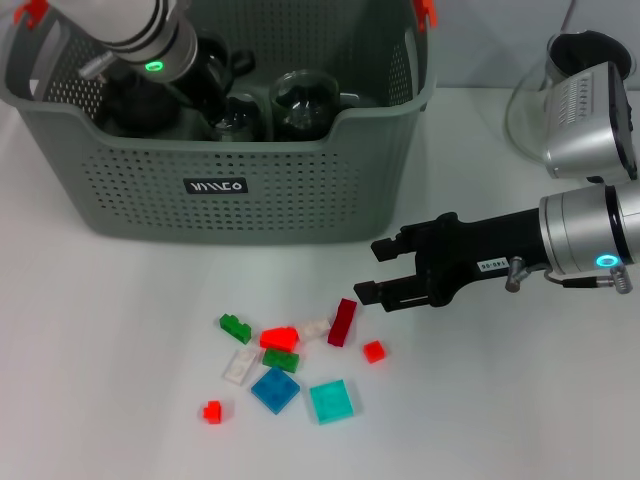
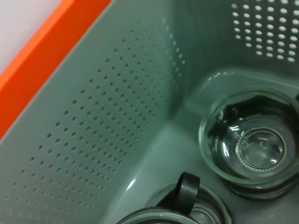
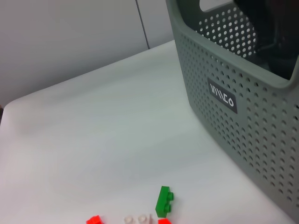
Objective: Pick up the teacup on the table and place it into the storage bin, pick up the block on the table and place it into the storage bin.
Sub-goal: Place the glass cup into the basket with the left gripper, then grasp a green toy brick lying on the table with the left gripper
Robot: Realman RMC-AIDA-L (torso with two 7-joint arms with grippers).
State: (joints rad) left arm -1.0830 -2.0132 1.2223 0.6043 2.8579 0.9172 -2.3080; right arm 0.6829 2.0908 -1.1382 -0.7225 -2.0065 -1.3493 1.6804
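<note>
White tabletop point(image 1: 100, 330), plain wall behind. The left gripper is probably setting a clear glass teacup down in the big grey-green perforated storage bin point(image 1: 230, 215), so I'd say we're still on the teacup step. The small coloured plastic blocks lie scattered in front of the bin, and the dark red upright block point(image 1: 342, 322) is just beside the right gripper point(image 1: 372, 270), whose fingers are apart and empty. Next would be releasing the teacup, if the left gripper is holding it. The left gripper reaches inside the bin; can't tell its fingers.
</note>
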